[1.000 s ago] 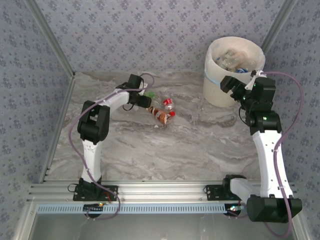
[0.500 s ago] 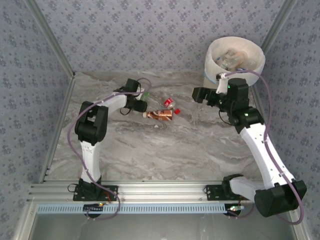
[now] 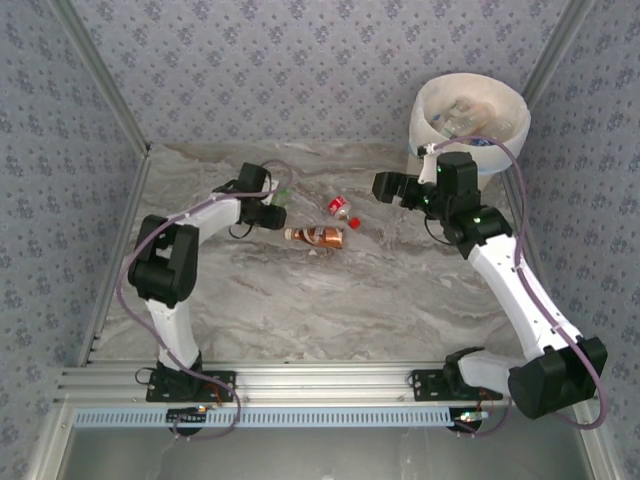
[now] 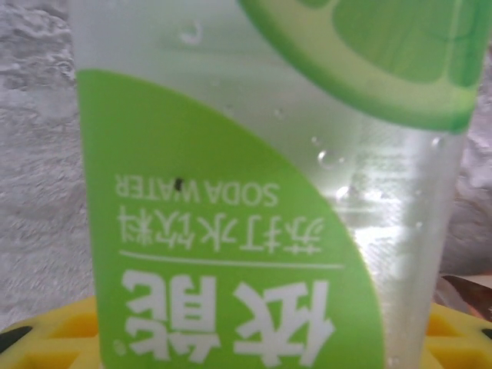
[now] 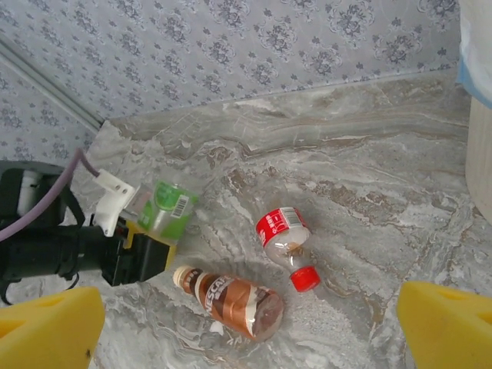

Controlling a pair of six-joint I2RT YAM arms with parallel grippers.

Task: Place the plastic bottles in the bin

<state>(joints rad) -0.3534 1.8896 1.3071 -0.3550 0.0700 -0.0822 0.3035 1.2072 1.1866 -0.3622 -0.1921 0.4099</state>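
Overhead view of a marbled tabletop (image 3: 380, 290) with two robot arms, mid-way through collecting bottles. The left end effector (image 3: 272, 210) has its fingers round a green-labelled bottle (image 5: 165, 209) at the far left; whether they pinch it firmly cannot be told. The right end effector (image 3: 385, 187) is spread wide and empty, above a red-capped bottle (image 5: 284, 238) and a brown bottle (image 5: 231, 301) lying on the tabletop. The bin (image 3: 515, 105), far right, holds several bottles.

Next, probably: lift the green bottle and carry it across to the bin.

Compared with a second ago, the right arm has swung away from the bin (towards the lying bottles), and the brown bottle has turned.
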